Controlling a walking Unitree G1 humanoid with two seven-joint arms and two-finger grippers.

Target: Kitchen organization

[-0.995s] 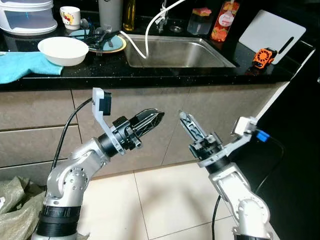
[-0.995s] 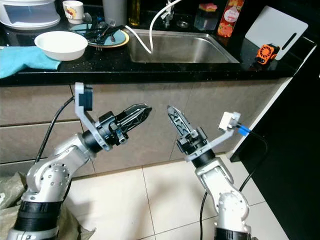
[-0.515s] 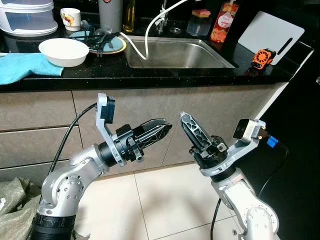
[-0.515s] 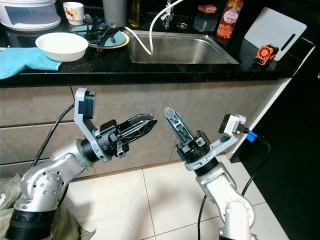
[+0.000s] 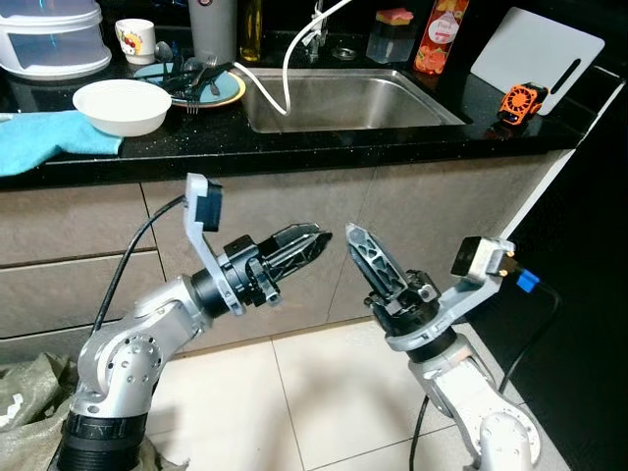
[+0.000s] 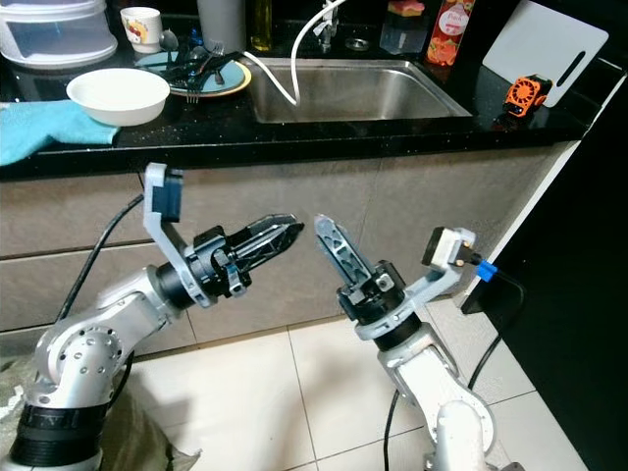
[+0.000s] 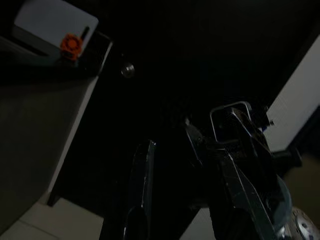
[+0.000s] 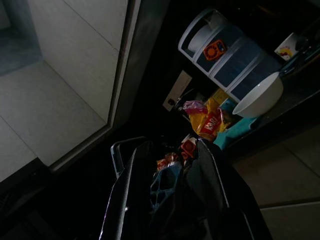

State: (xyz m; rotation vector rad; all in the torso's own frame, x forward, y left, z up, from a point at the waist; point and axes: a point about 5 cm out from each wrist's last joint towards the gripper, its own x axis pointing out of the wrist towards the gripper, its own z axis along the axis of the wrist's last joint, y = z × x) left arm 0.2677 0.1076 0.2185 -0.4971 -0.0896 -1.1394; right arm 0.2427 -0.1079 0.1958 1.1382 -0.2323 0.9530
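Note:
Both arms are raised in front of the cabinet fronts, below the black counter [image 5: 294, 147]. My left gripper [image 5: 322, 235] points right with its fingers together and nothing in them. My right gripper [image 5: 350, 233] points up and to the left, also shut and empty, its tip a short way from the left one. On the counter stand a white bowl [image 5: 122, 104], a plate with cutlery [image 5: 204, 84], a mug [image 5: 134, 38] and a teal cloth [image 5: 47, 137]. The steel sink [image 5: 343, 98] lies in the middle.
A red bottle [image 5: 440, 37], a jar [image 5: 390, 35], a white cutting board [image 5: 538, 54] and an orange gadget [image 5: 518, 101] stand right of the sink. White stacked containers [image 5: 49, 41] are at the far left. A crumpled bag [image 5: 20, 402] lies on the tiled floor.
The view has shifted a little. Both grippers stay shut and empty in front of the cabinets; the left one has risen slightly and the right one has edged left.

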